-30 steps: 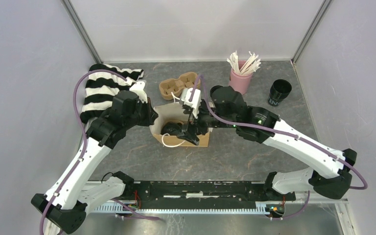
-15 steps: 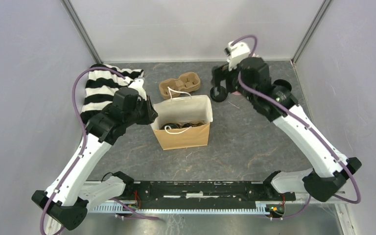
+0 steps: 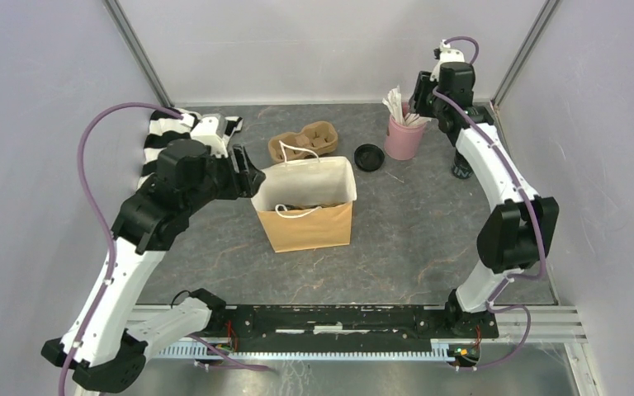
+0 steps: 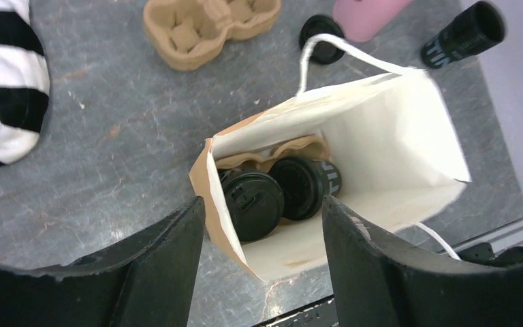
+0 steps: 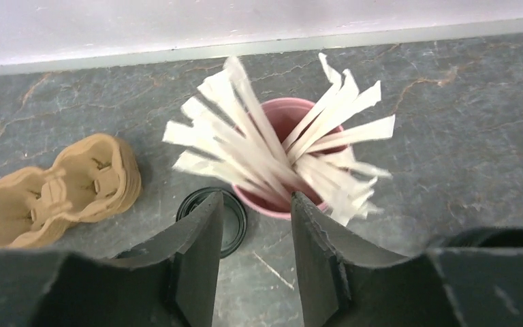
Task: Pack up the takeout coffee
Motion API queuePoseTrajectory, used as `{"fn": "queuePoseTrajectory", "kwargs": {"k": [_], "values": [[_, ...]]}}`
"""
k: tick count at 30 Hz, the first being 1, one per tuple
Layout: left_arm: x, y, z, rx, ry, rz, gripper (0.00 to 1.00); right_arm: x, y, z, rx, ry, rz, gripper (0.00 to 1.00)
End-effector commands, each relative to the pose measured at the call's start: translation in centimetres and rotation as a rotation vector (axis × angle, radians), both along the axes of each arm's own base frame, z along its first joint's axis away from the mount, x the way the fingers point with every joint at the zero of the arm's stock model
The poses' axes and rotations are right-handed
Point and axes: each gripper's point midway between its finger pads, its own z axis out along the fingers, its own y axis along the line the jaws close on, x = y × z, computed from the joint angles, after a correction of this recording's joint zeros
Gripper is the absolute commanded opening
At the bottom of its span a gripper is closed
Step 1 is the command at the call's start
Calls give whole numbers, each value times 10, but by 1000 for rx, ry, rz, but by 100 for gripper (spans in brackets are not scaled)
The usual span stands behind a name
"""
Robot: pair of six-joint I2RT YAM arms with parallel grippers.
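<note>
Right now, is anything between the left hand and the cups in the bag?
Nothing visible. The left hand hangs open above the open bag, and both lidded cups show uncovered between its fingers.

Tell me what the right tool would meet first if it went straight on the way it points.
Probably the white sticks standing in the pink cup, right ahead of the right tool; depth is hard to judge.

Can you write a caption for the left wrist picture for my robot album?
Two lidded black cups lie in the open paper bag, below the open left gripper.
</note>
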Motion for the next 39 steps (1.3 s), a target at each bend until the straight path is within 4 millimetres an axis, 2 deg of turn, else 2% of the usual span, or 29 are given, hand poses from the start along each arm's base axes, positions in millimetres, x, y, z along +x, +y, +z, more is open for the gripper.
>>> {"fn": "queuePoseTrajectory", "kwargs": {"k": [1, 5, 9, 14, 24, 29, 33, 39], "values": [[-16, 6, 48, -15, -135, -56, 71, 34, 14, 19, 96, -132, 137, 44], [-24, 9, 62, -42, -169, -58, 72, 46, 15, 19, 79, -165, 182, 40], [-29, 11, 67, -69, -179, -44, 72, 53, 16, 18, 85, -176, 208, 48], [-28, 12, 67, -75, -181, -32, 72, 58, 16, 11, 81, -170, 216, 49], [-25, 11, 68, -85, -179, -24, 72, 73, 25, -9, 120, -125, 271, 42], [-28, 13, 67, -96, -177, -11, 72, 70, 22, -11, 116, -110, 259, 32], [-28, 13, 65, -101, -172, -8, 72, 66, 14, 1, 80, -128, 231, 26], [-27, 11, 61, -103, -160, -12, 71, 60, 1, 44, 45, -208, 202, 0]]}}
